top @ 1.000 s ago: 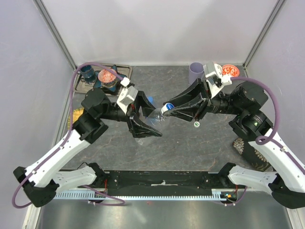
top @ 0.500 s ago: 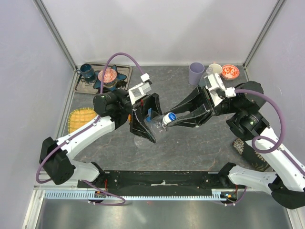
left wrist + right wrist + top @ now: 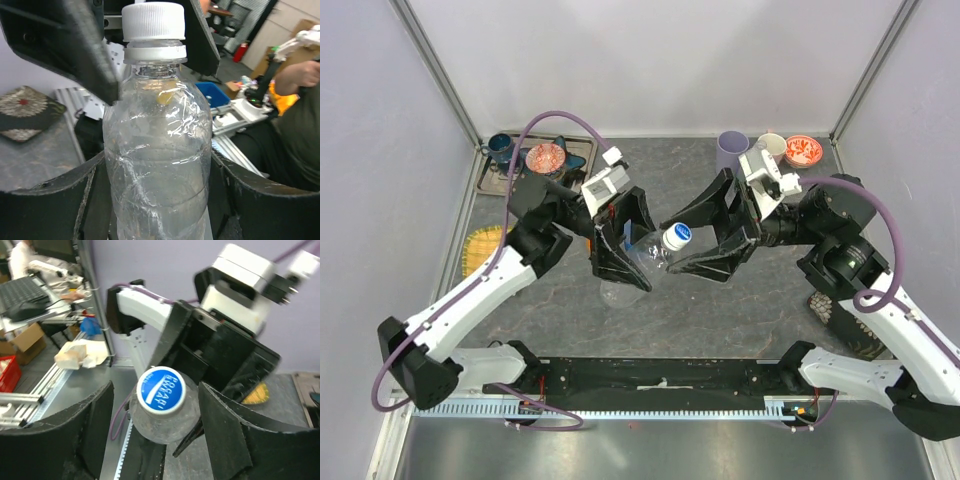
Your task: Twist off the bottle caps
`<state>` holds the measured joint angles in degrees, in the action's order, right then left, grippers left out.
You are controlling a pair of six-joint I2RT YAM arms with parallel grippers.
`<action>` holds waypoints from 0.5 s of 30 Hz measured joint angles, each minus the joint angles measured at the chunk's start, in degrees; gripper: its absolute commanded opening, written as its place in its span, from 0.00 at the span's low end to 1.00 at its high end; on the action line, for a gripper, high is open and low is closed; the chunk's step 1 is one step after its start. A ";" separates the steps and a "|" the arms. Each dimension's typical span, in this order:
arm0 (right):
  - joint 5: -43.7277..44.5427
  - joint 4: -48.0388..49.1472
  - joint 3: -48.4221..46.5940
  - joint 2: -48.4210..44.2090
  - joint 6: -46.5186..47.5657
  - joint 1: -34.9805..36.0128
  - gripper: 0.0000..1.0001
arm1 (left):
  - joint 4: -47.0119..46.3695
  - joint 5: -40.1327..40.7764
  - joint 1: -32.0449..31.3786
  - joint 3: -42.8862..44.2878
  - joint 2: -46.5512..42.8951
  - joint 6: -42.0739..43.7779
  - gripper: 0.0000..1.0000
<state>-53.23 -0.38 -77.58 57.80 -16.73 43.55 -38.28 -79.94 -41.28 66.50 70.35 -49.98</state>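
Observation:
A clear bottle (image 3: 642, 258) with a white cap (image 3: 676, 236) topped in blue is held off the table in mid-scene. My left gripper (image 3: 625, 262) is shut on its body, which fills the left wrist view as the bottle (image 3: 157, 150) with its cap (image 3: 154, 21) still on the neck. My right gripper (image 3: 686, 240) is open, one finger on each side of the cap and clear of it. The right wrist view shows the cap (image 3: 161, 390) between the spread fingers (image 3: 97, 420) of my right gripper (image 3: 157, 402). Another clear bottle partly shows at the back right.
A lilac cup (image 3: 731, 150), a beige cup (image 3: 771, 146) and a red bowl (image 3: 803, 150) stand at the back right. A tray (image 3: 582, 150) at the back left holds a teal cup (image 3: 503, 149) and a patterned bowl (image 3: 546, 159). A yellow mat (image 3: 480, 245) lies left.
My right gripper was shut on the cap and has now opened, its fingers spread beside it. The left arm shifted and turned while keeping the bottle.

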 measured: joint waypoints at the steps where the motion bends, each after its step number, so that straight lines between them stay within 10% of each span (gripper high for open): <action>1: 1.44 -1.49 -0.44 0.00 0.00 0.11 0.78 | 5.57 1.09 0.07 0.81 -0.92 4.35 0.28; 15: 29.86 -14.08 -11.28 0.61 -1.14 0.15 0.89 | 43.82 28.30 -0.63 2.82 -6.01 36.59 0.32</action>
<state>-23.38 -14.46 -88.86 58.41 -17.87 43.70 5.54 -51.64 -41.91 69.32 64.34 -13.39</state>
